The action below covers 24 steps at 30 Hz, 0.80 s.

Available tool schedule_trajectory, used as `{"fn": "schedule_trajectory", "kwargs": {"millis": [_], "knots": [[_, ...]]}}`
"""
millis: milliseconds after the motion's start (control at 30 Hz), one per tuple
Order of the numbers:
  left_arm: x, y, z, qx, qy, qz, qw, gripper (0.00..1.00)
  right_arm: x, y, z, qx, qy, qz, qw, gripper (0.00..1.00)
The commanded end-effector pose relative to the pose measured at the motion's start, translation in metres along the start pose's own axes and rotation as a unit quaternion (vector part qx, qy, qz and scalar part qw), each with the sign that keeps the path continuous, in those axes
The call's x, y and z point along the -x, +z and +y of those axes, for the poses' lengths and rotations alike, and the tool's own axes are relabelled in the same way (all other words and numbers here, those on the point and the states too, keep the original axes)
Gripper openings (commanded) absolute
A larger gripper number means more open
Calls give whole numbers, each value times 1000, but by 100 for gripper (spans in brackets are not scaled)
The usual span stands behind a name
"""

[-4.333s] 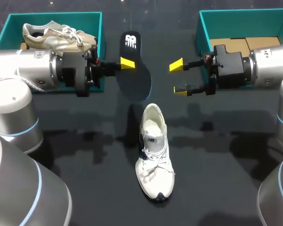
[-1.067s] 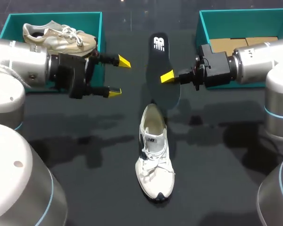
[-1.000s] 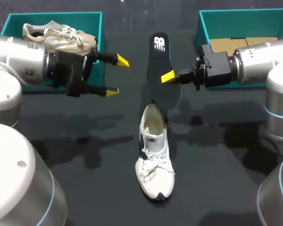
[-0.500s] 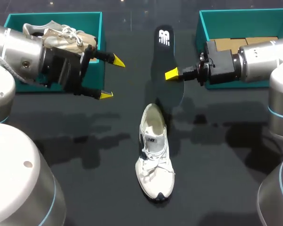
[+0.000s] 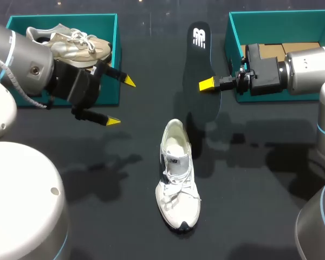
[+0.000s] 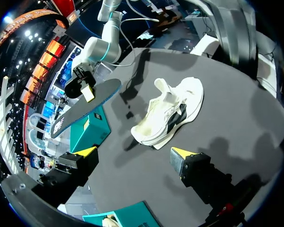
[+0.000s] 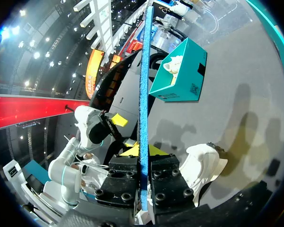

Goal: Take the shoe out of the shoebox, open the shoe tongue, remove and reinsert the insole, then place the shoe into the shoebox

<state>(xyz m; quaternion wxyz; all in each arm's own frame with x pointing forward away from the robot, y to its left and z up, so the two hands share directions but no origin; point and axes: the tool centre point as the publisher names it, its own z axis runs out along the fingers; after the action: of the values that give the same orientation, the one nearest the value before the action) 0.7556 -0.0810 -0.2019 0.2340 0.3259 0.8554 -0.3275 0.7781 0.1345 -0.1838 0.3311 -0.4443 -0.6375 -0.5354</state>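
The dark, flat insole [image 5: 201, 76] is carried right and farther back over the black table [image 5: 260, 206], pinched edge-on in the right gripper [image 5: 207, 84]. The left gripper [image 5: 121, 101], drawn back beside a teal shoebox [image 5: 105, 21], is held spread. The white laced shoe [image 5: 176, 173] is seen lying mid-table.

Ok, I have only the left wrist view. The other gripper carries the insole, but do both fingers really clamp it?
Observer: Yes. The right wrist view shows the insole standing on edge between the two fingers of the right gripper, touched from both sides.
Operator: And the right shoebox, is a shoe inside?
Observer: No shoe. The head view shows only brown cardboard in it.
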Motion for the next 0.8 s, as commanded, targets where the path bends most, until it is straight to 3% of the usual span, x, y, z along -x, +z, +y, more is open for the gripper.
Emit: {"fn": "schedule_trajectory", "kwargs": {"millis": [33,100,167,267,400,533,800], "knots": [[1,-4,-9,78,-15,15,997,100,0,1,0,-1,1,-1,1000,0],[-2,4,-9,73,-39,38,996,100,0,1,0,-1,1,-1,1000,0],[-9,15,-6,78,-80,68,991,100,6,6,-2,33,-15,10,999,0],[-18,23,1,82,-128,92,984,100,10,13,-6,52,-30,22,998,0],[-28,25,7,66,-171,115,976,100,13,22,-8,66,-62,18,996,0],[-41,19,5,83,-166,164,969,100,14,27,-11,72,-84,-12,994,0],[-41,19,5,83,-166,164,969,100,14,27,-11,72,-84,-12,994,0]]}}
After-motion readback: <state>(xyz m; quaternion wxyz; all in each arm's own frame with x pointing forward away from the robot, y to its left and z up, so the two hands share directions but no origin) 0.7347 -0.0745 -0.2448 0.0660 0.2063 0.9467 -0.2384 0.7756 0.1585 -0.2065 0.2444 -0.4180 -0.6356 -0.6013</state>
